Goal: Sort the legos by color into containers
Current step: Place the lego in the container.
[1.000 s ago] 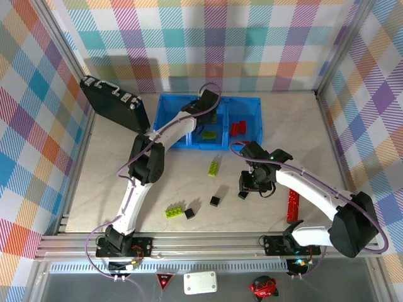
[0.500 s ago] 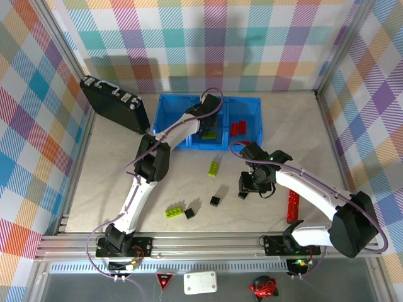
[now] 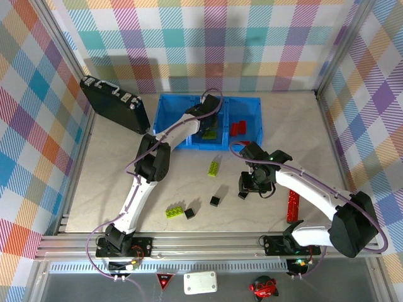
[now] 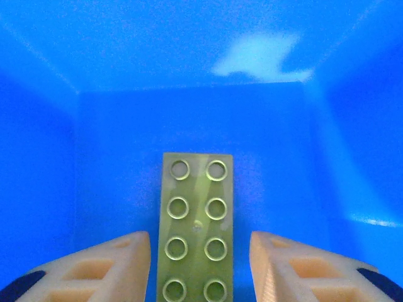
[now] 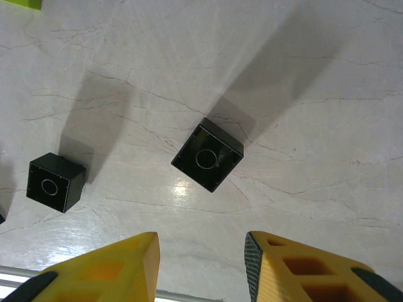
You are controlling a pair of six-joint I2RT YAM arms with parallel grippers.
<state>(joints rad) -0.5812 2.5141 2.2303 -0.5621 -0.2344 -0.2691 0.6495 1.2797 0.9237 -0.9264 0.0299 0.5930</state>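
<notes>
Right claw (image 5: pixel 201 264), on your side of the blue bin (image 3: pixel 169 126), hasn't moved: open above a black cube (image 5: pixel 208 154) on the tabletop (image 5: pixel 315 94), touching nothing. Left claw (image 4: pixel 200 251), inside the bin's middle compartment, just spread. Lime-green brick (image 4: pixel 197 214) lies free on the bin floor between its fingers (image 4: pixel 126 258), so count it sorted.

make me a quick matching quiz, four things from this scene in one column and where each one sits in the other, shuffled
Things
1. red bricks
2. black case
3. long red stick
4. lime-green brick at the left claw

Places
A. flat on the table, right side
B. blue bin, right compartment
C. blue bin, middle compartment
D. far left corner, left of the bin

Pairs: 1-B, 2-D, 3-A, 4-C
</notes>
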